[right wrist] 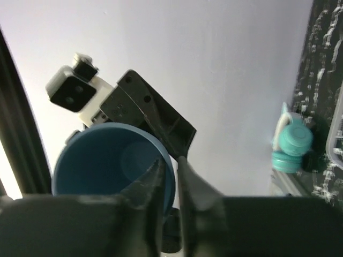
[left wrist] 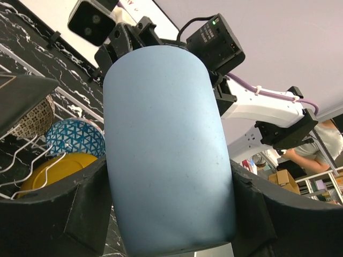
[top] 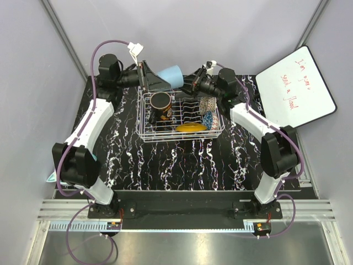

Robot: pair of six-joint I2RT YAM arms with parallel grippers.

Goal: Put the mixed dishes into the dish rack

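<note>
My left gripper is shut on the light-blue cup and holds it on its side in the air behind the white wire dish rack. In the left wrist view the cup fills the space between the fingers. My right gripper straddles the cup's rim, one finger inside and one outside, nearly closed on the wall. In the rack are a dark mug, a yellow-orange plate, a blue patterned bowl and a pale patterned dish.
A white board with red writing lies at the back right. Teal headphones sit at the table's left edge. The black marbled table lies in front of the rack. Grey walls enclose the cell.
</note>
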